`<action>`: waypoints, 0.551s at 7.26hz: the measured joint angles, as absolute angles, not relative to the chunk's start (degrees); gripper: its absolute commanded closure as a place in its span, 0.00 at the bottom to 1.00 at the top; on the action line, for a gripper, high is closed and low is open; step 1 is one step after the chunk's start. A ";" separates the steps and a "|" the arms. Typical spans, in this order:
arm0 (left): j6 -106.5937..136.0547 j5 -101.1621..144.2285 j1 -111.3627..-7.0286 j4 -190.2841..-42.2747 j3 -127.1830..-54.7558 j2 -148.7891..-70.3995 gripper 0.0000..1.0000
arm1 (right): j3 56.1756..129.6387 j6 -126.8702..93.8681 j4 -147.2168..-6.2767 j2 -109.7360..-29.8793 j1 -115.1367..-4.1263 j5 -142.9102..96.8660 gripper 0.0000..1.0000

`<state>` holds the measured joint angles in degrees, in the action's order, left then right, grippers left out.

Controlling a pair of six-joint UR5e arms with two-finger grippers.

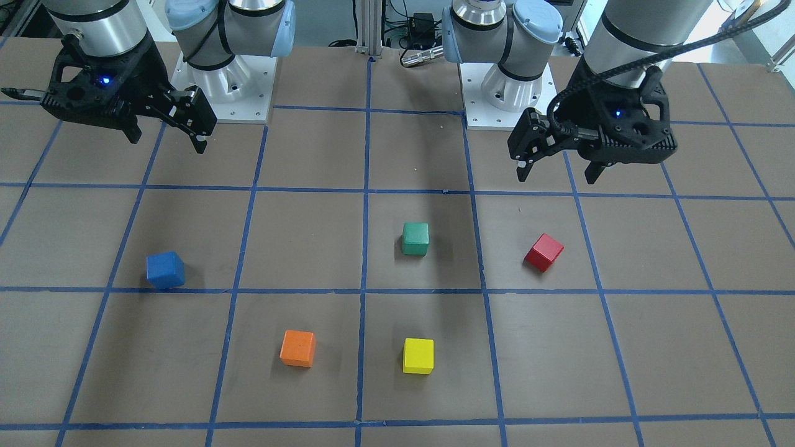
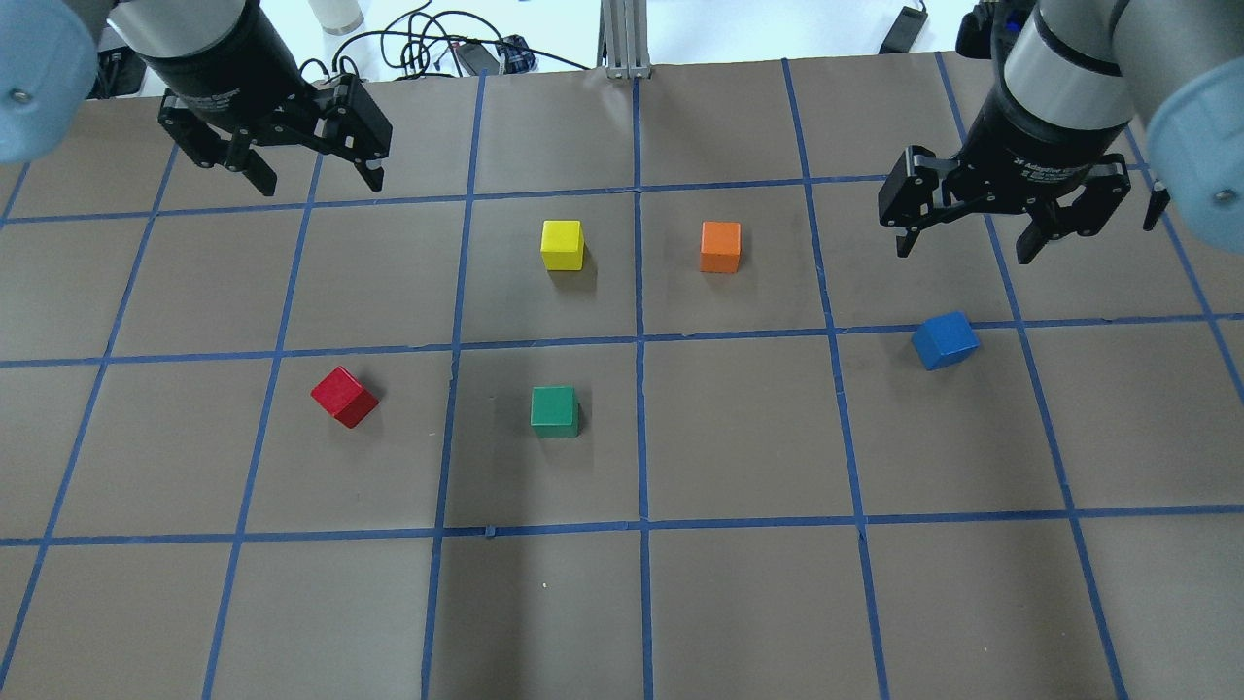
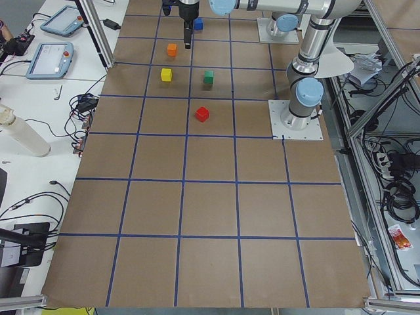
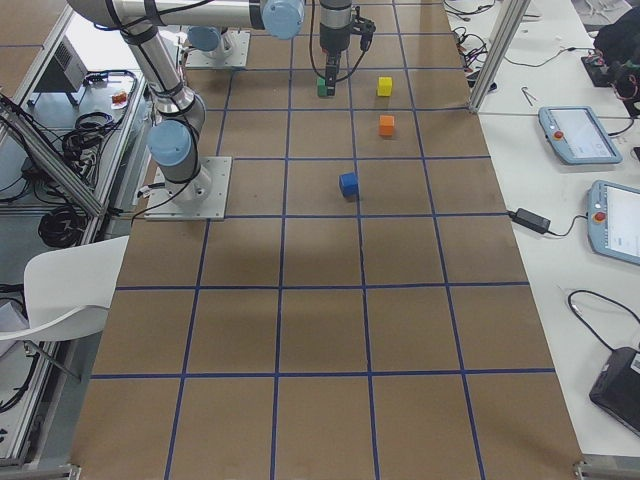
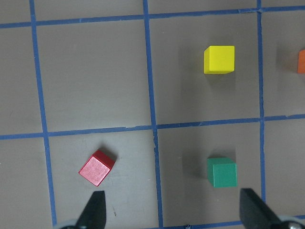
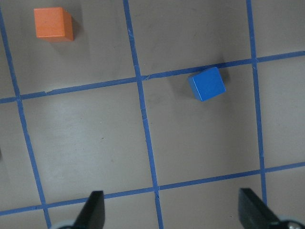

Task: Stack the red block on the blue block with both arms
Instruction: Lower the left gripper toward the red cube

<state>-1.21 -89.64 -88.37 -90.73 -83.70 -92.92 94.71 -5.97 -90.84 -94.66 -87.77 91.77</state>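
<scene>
The red block point(image 1: 543, 252) lies on the brown table, turned diagonally; it also shows in the overhead view point(image 2: 344, 396) and the left wrist view point(image 5: 96, 167). The blue block point(image 1: 165, 270) lies apart on the other side, by a tape line, and shows in the overhead view point(image 2: 945, 339) and the right wrist view point(image 6: 207, 84). My left gripper point(image 2: 319, 183) is open and empty, held above the table beyond the red block. My right gripper point(image 2: 962, 253) is open and empty, above the table just beyond the blue block.
A green block point(image 2: 555, 410), a yellow block point(image 2: 563, 244) and an orange block point(image 2: 720, 246) sit between the red and blue ones. Blue tape lines grid the table point(image 2: 641, 603). The two arm bases point(image 1: 223, 87) stand at the robot's edge.
</scene>
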 measured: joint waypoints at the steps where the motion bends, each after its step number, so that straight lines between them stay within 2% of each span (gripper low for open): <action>1: -0.53 -90.53 -87.97 -91.60 -83.73 -92.57 0.00 | 94.39 -5.92 -90.77 -94.58 -87.78 91.52 0.00; 4: -0.58 -91.59 -87.89 -91.76 -85.59 -92.18 0.00 | 92.99 -5.73 -89.21 -94.06 -87.80 90.47 0.00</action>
<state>-0.58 -91.59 -87.89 -91.76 -85.59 -92.18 92.99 -5.73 -89.21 -94.06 -87.80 90.47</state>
